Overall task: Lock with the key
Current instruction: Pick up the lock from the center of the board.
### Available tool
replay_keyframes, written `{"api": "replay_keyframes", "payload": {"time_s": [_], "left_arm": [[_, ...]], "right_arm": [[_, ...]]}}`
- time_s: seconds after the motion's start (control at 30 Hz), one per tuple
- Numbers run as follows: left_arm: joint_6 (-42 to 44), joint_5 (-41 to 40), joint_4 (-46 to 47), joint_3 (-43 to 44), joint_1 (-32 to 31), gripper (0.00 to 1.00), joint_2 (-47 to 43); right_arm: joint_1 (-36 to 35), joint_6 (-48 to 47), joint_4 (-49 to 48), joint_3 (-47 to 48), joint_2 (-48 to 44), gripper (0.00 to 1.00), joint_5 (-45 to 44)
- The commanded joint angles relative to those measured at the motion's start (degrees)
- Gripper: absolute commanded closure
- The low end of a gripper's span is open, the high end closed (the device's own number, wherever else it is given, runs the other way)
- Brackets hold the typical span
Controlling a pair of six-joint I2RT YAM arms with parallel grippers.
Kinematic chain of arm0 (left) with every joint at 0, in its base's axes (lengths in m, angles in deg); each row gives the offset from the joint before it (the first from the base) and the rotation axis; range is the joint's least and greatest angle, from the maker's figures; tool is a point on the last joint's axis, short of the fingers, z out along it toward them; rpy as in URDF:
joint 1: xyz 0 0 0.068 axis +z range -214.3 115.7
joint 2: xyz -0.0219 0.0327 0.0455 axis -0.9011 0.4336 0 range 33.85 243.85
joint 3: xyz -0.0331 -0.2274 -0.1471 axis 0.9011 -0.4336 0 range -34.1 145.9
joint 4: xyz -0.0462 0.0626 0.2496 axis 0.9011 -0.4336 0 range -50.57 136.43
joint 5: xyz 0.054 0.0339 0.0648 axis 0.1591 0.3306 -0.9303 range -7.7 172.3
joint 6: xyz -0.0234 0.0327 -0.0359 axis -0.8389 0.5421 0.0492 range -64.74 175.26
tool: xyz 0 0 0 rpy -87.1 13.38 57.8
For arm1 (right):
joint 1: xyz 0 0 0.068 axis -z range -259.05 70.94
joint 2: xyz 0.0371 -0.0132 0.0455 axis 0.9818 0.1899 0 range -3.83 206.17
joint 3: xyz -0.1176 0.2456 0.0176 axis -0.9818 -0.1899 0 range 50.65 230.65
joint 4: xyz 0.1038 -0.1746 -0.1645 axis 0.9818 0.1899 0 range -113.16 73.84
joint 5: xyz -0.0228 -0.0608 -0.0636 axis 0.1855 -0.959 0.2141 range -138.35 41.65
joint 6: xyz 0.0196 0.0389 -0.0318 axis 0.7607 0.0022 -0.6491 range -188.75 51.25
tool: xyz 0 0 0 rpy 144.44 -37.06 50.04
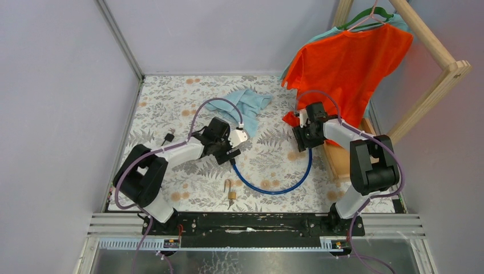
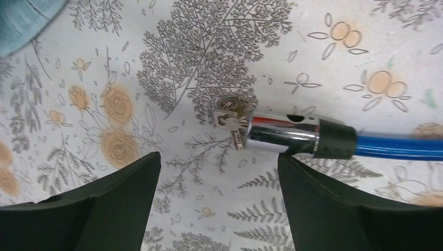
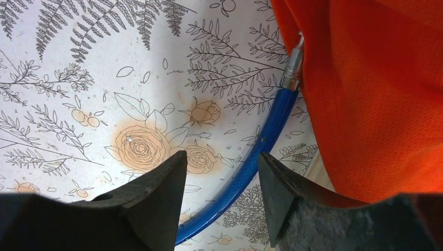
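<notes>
In the left wrist view the key (image 2: pixel 231 116) lies at the centre of the frame on the flowered table (image 2: pixel 324 63), pressed against the left end of the chrome lock barrel (image 2: pixel 282 133), from which a blue cable (image 2: pixel 397 146) runs off to the right edge. The left pincer (image 2: pixel 217 159) is released, its dark fingers spread wide at the bottom of the frame, just short of key and barrel. The right pincer (image 3: pixel 220 155) is also released, straddling the cable without pinching it, beside the orange shirt (image 3: pixel 376 94) filling the right side.
</notes>
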Motion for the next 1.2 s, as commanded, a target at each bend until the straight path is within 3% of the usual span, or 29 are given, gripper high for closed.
{"api": "replay_keyframes", "payload": {"time_s": [0.0,0.27,0.5,0.67,0.97,1.17], "left_arm": [[-8.7,2.2,-5.0,0.2,0.2,0.10,-3.5],[-14.3,1.5,-9.1,-1.4,0.2,0.11,-8.3],[-17.6,6.5,-9.4,-3.1,0.2,0.11,-8.8],[-19.6,9.5,-8.4,-2.6,0.2,0.13,-7.1],[-22.7,14.8,-8.5,2.7,0.2,0.23,1.3],[-26.9,18.9,-9.9,8.3,0.2,0.24,7.3]], "right_arm": [[0.8,-1.7,-2.2,1.5,1.5,0.41,-2.1],[1.3,-2.6,-3.1,1.0,-0.5,0.42,-4.7],[2.4,-3.5,-4.6,1.9,1.0,0.42,-5.2],[2.5,-3.7,-5.3,2.4,3.0,0.44,-4.9],[2.5,-0.5,-3.5,3.4,4.4,0.61,-3.2],[2.5,2.9,-2.8,2.4,3.4,0.63,-1.8]]}}
